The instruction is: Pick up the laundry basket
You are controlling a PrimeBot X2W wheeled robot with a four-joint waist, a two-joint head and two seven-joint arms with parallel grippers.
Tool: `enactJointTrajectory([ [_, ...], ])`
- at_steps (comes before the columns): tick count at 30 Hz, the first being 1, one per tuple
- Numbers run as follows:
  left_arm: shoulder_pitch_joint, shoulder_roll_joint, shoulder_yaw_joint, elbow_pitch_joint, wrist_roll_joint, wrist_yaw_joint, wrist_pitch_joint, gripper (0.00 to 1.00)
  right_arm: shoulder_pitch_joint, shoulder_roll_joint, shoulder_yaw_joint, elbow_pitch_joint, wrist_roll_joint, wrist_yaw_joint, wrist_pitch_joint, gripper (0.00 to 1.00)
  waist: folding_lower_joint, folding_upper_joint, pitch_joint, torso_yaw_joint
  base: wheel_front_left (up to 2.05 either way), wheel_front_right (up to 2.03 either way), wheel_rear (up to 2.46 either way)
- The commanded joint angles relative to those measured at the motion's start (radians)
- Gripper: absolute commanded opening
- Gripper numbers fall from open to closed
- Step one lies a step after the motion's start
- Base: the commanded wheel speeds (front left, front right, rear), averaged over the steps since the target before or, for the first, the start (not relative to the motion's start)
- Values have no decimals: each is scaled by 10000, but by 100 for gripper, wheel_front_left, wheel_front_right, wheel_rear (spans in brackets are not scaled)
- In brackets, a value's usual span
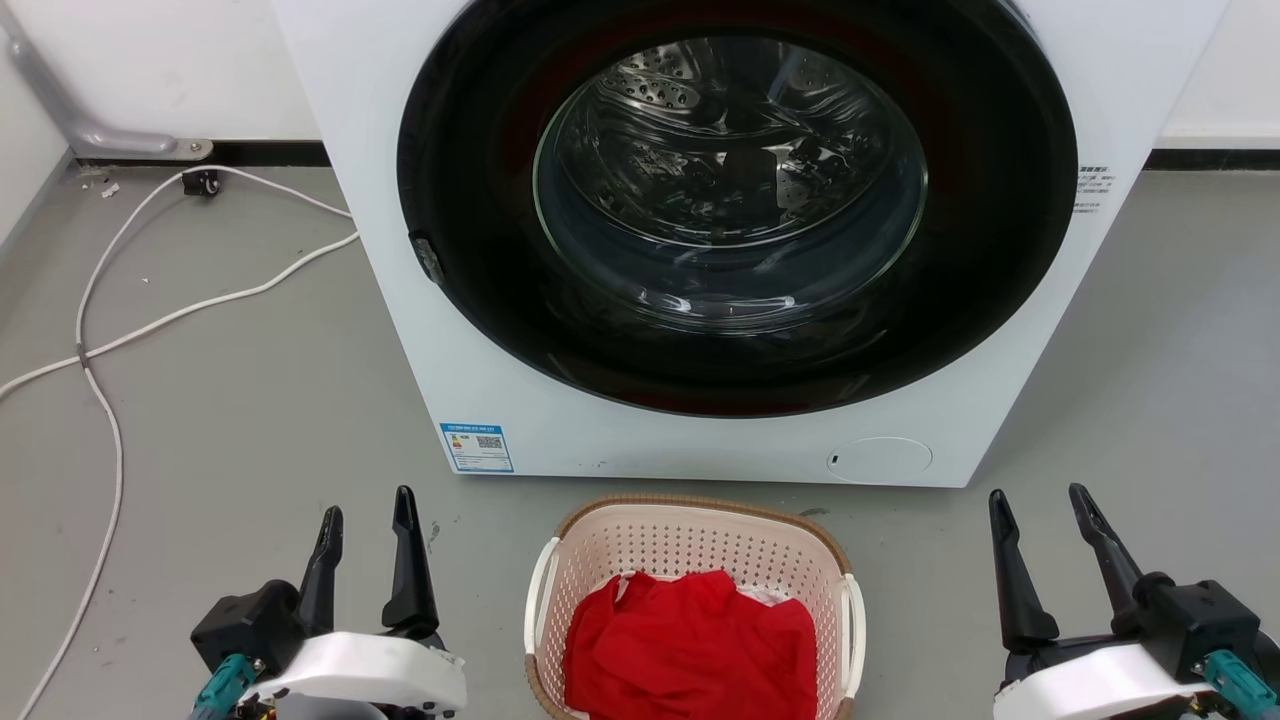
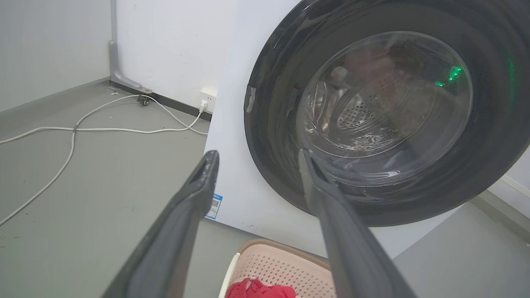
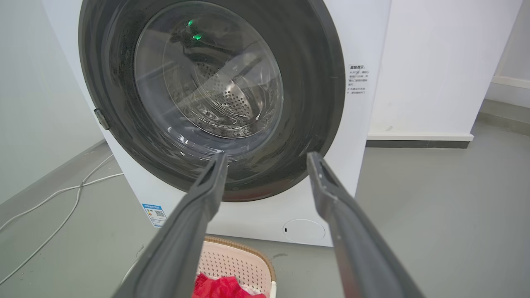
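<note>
- The left claw (image 1: 368,503) and right claw (image 1: 1038,493) each hang with the two fingers spread moderately apart and nothing between them. They stand well out to either side of the laundry basket (image 1: 700,548), touching nothing.
- Likely main risk: an uneven lift. If one claw catches its handle and the other misses or grips late, the basket would probably tip and spill the red garment (image 1: 690,645).
- The left-side handle (image 1: 540,590) and right-side handle (image 1: 853,620) are thin white loops lying close against the walls. A finger coming in too low or too wide could push the light basket across the grey floor (image 1: 250,420) instead of hooking it.
- The washing machine (image 1: 500,400) stands just behind the basket with its dark round door shut. A forward shove could knock the basket against the white front panel.
- A white cable (image 1: 110,430) trails over the floor on the left, well away from the basket. It seems little threat to the claws.
- The basket sits on the floor directly in front of the washer, between the two claws. In the head view its near end runs off the bottom edge.
- It is pale pink-cream plastic, rounded-rectangular, with walls pierced by rows of small holes and a brown woven-look rim.
- The crumpled red garment fills most of the bottom, so the load looks soft and light.
</note>
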Motion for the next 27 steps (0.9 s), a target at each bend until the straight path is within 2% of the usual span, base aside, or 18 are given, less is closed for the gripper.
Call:
enactJointTrajectory([
  [1,38,29,-14,-46,258,58,-85,100,84,-6,18,-122,-300,-3,-99,100,0,0,-4,4,0,0,0],
  [27,257,32,-84,-113,1819,-184,-559,100,326,0,90,-382,-1966,-3,-553,100,0,0,0,17,0,0,0],
])
